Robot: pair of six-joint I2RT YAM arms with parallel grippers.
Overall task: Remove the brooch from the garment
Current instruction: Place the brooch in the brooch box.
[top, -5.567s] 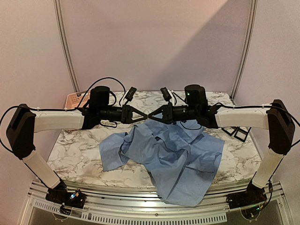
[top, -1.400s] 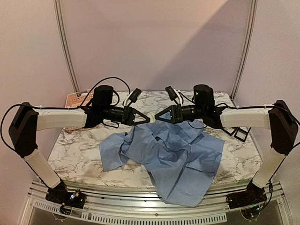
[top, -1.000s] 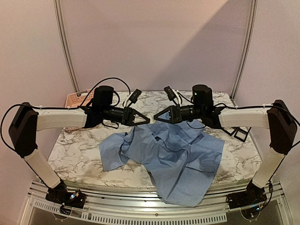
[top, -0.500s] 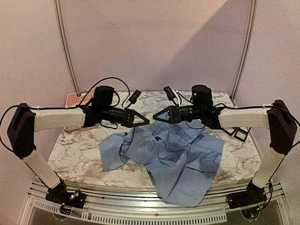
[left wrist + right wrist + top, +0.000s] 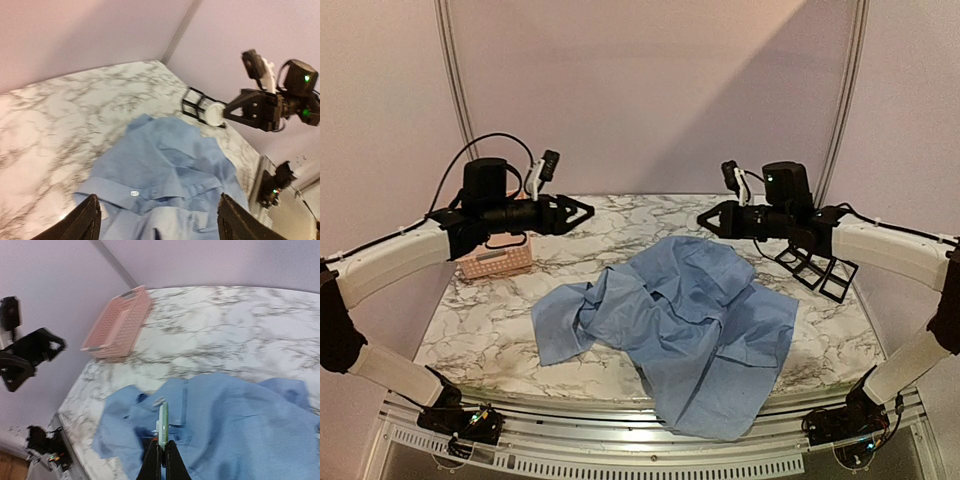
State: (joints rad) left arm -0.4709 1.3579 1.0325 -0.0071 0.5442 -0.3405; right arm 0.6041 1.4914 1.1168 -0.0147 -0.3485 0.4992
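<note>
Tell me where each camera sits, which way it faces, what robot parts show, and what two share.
Top external: above, behind the bases, facing the light blue cloth shirt; both arms show.
Left wrist: faces right gripper across shirt; own open fingers.
Right wrist: faces pink plastic basket; own fingers pinch pale brooch.
Shared: shirt, in all.

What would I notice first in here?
A crumpled light blue shirt sprawls across the middle of the marble table. Above its far edge, the right gripper pinches a small pale brooch, while the left gripper hangs open near the pink basket at far left.
</note>
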